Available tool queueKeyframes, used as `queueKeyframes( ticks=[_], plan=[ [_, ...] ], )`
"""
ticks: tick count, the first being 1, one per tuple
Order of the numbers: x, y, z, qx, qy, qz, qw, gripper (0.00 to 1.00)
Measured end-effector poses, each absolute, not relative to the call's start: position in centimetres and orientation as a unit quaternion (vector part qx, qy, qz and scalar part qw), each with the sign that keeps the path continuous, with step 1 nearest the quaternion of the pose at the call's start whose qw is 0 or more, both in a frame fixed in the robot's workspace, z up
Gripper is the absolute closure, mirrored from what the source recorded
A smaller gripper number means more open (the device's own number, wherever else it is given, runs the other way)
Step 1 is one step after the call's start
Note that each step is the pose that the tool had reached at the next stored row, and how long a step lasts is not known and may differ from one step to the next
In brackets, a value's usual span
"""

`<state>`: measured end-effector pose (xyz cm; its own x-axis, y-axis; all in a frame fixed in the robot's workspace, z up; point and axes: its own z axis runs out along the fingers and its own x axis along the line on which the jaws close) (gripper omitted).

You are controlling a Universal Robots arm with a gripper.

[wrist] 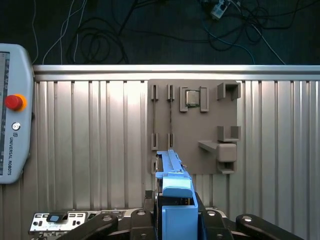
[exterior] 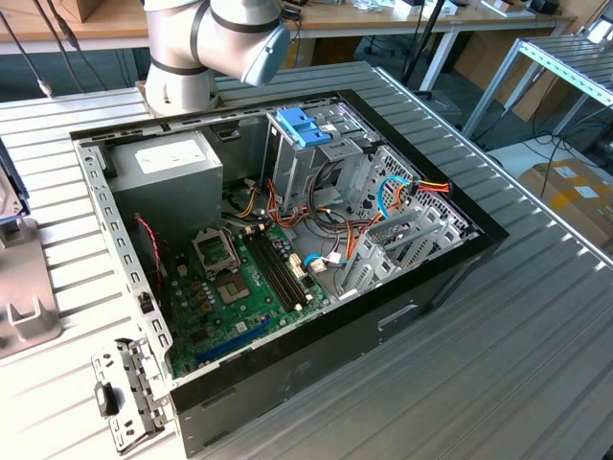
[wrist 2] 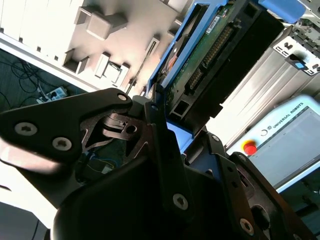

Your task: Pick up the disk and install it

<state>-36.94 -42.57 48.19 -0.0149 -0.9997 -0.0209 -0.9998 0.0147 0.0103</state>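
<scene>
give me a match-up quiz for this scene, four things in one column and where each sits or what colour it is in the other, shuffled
Things
1. the disk
2. the pendant button
3. the chip
4. the motherboard

Place or colour
a. red
b. inside the open computer case
c. in a pocket of the grey holder plate
d. between the fingers of the gripper

Pairs: 1-d, 2-a, 3-c, 4-b
</scene>
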Motion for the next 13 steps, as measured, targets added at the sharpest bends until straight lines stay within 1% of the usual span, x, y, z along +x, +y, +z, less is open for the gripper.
queueKeyframes(
  ticks=[13],
  plan=[
    [-36.47,-43.16,48.19,-0.702,0.712,0.012,0.005,0.63]
  ],
)
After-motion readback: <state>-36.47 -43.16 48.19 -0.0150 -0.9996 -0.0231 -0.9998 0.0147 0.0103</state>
